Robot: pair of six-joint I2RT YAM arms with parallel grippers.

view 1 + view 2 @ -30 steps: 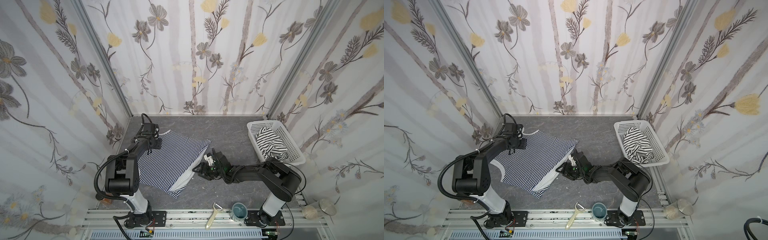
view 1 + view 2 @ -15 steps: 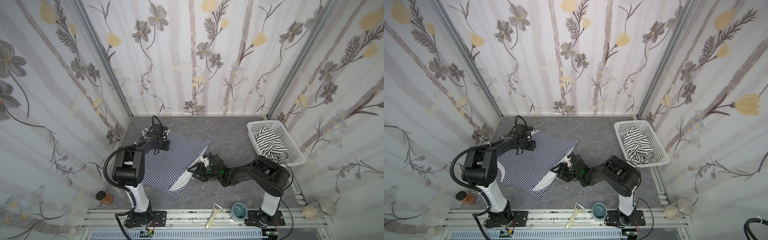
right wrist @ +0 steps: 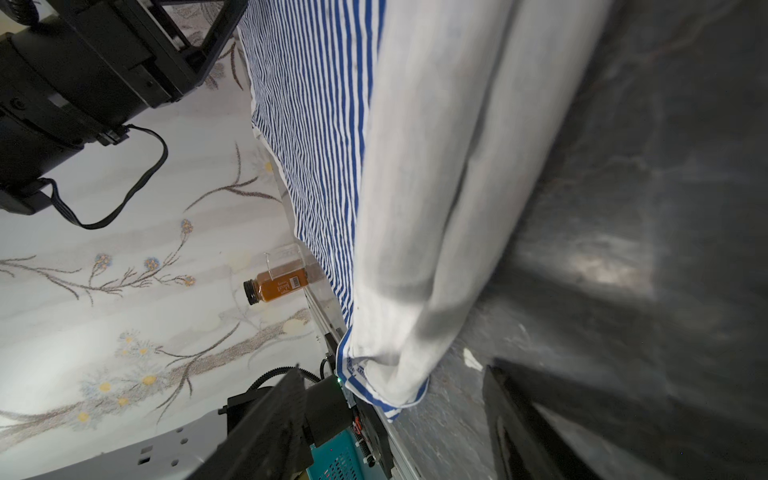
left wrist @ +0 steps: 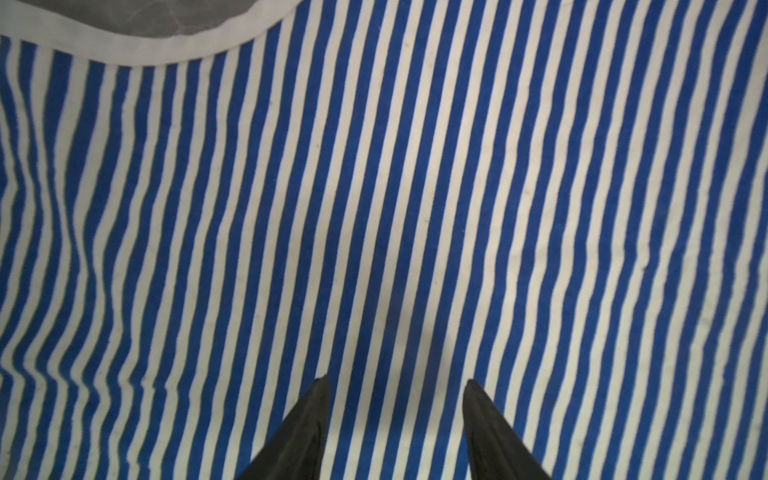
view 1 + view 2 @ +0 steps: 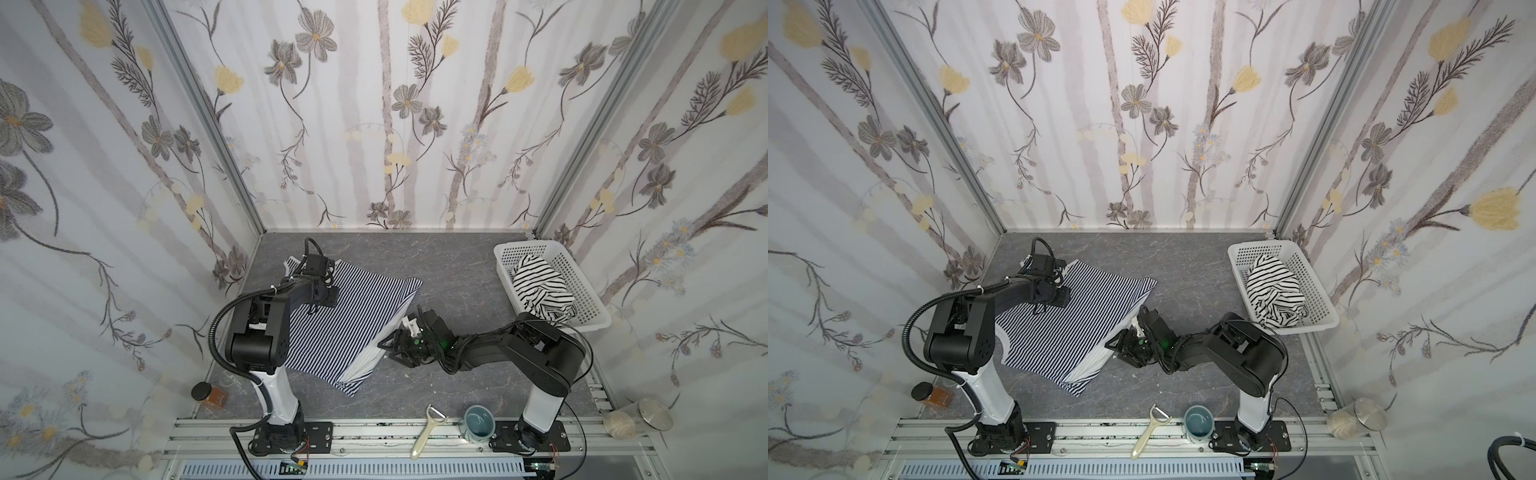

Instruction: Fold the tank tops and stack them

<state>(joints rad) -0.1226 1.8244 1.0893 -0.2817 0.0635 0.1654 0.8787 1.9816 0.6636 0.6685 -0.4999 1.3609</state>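
Navy-and-white striped knit tank top (image 5: 340, 324) beneath parted, empty left gripper (image 4: 397, 380), beside open, empty right gripper (image 5: 384, 347), long axis diagonal, neck end upper left.

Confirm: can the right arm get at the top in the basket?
Probably yes. The black-striped top lies uncovered in the open basket beside that arm's base; the right gripper is open, though it points away, toward the navy top.
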